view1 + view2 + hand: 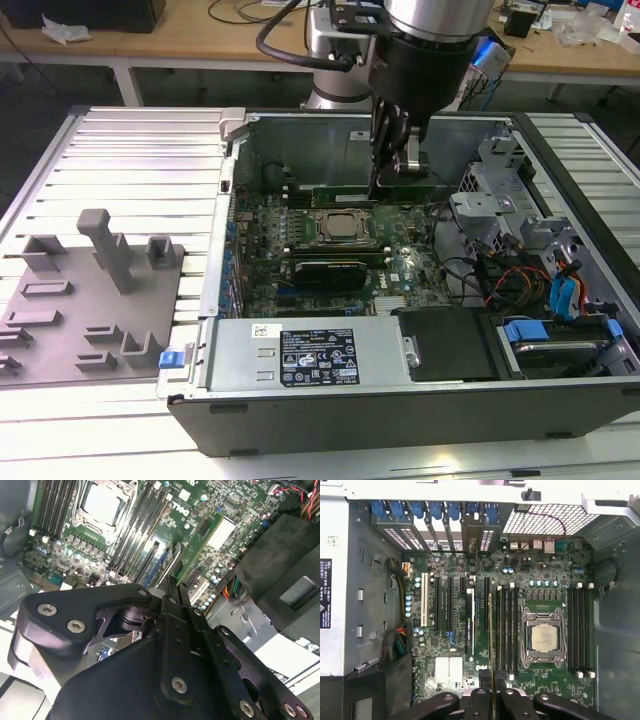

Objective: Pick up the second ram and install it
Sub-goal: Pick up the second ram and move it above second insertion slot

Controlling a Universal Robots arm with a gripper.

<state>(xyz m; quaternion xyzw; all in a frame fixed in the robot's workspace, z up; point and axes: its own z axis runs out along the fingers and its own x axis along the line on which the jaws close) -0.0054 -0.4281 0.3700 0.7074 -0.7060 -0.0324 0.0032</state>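
Black fingers point(480, 703) of the gripper point(492, 694) sit closest to the lens in the first wrist view. They are drawn nearly together and pinch the second ram point(490, 640), which shows edge-on as one thin line running straight out from between them.

The stick's long axis lies parallel to the bank of memory slots point(507, 630) with white end clips. It reads as just beside the outermost slot, on the side away from the CPU socket point(542, 637), and close to a long black expansion slot point(486, 605). I cannot tell whether it is exactly over a slot.

In the exterior view the gripper point(383, 185) hangs over the open computer case point(230, 130), well above the motherboard point(400, 265). I judge the stick not yet seated.

The case walls stand well apart from the gripper. The drive cage point(480, 215) and cables point(520, 275) on the exterior view's right are near but not touching it.
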